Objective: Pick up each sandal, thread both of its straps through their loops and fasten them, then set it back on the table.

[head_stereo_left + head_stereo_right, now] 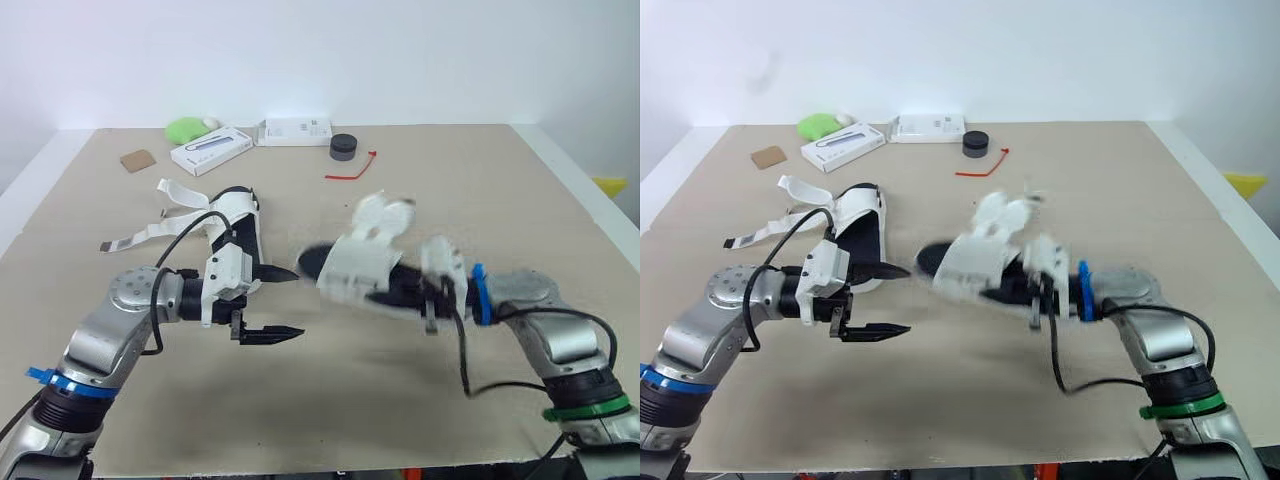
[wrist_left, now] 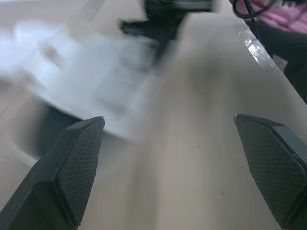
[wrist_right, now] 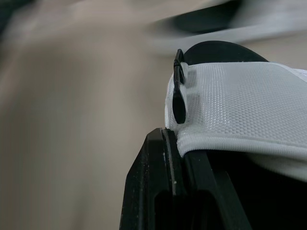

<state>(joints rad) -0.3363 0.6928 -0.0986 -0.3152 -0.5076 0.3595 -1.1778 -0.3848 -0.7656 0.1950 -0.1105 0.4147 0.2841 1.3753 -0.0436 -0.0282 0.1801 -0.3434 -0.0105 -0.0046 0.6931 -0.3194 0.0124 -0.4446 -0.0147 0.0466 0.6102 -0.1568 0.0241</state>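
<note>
Right pincer (image 1: 432, 298) is clenched on one end of the black-soled sandal with white mesh straps (image 1: 355, 265), held up off the beige desk (image 1: 450, 180), mid-desk. Left pincer (image 1: 299, 301) gapes, released, just beside it. The matching second sandal (image 1: 240, 225) lies on the desk, straps loose.

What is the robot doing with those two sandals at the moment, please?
The robot's right gripper is shut on the lifted sandal and holds it over the middle of the table. Blur hides whether its straps are fastened. The left gripper hovers beside it with its fingers open, holding nothing. The other sandal lies on the table to the robot's left with its straps loose and spread out, so it is not yet fastened.
</note>
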